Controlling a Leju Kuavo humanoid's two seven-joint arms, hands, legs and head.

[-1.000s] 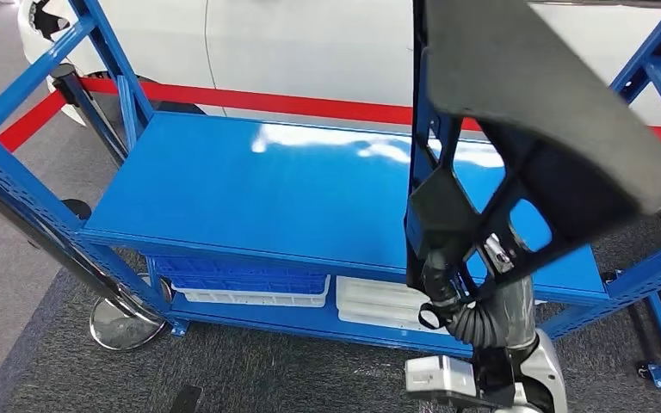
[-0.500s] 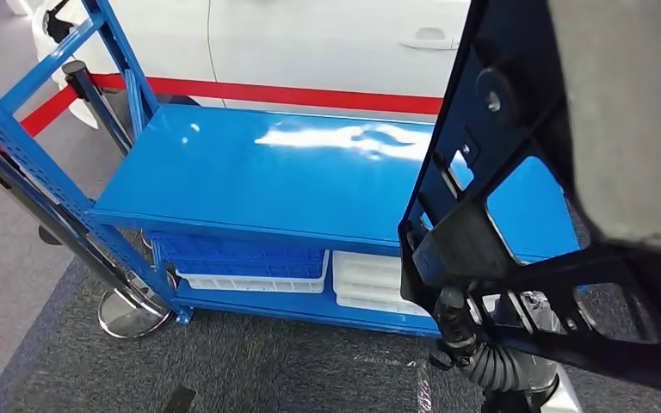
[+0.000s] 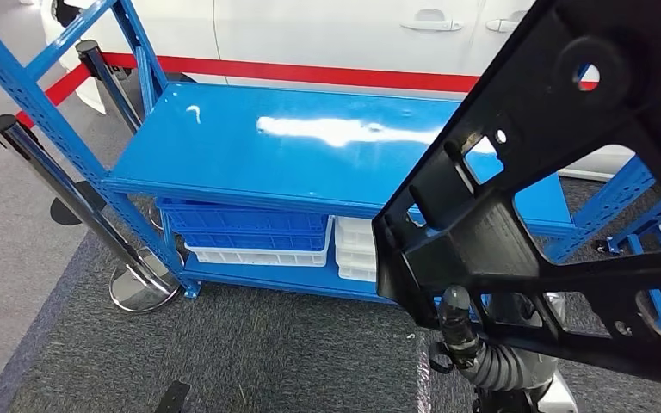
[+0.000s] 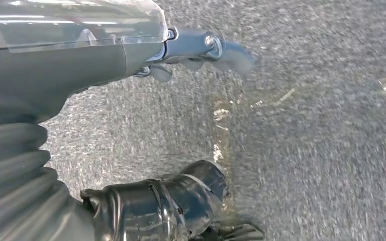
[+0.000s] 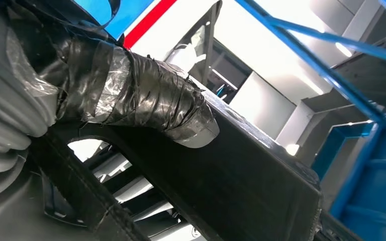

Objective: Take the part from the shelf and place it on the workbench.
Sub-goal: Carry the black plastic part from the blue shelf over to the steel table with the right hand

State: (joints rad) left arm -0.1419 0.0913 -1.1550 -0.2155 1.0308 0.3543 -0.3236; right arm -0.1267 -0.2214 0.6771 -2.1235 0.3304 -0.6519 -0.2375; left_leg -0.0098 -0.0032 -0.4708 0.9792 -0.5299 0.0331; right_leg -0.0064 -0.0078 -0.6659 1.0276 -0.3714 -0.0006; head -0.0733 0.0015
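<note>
A large black plastic part [image 3: 482, 241] with ribs and cut-out openings stands raised close before my head camera, covering the right side of the head view. My right hand [image 3: 456, 331] grips it from below at its lower edge. In the right wrist view the tape-wrapped thumb [image 5: 146, 100] presses over a bar of the part [image 5: 251, 170]. The blue shelf [image 3: 293, 146] stands behind, its top board bare and glossy. My left hand [image 4: 146, 55] hangs above grey carpet, fingers apart and holding nothing.
Blue and white bins [image 3: 250, 232] and white trays [image 3: 357, 249] sit on the shelf's lower level. A chrome stanchion [image 3: 69, 189] with a round base [image 3: 142, 288] stands at left. A red belt [image 3: 310, 73] and a white car [image 3: 353, 34] lie behind. Grey carpet [image 3: 267, 353] spreads in front.
The whole picture has shifted, so the camera has moved. The black part has tilted, still in my right hand's grip.
</note>
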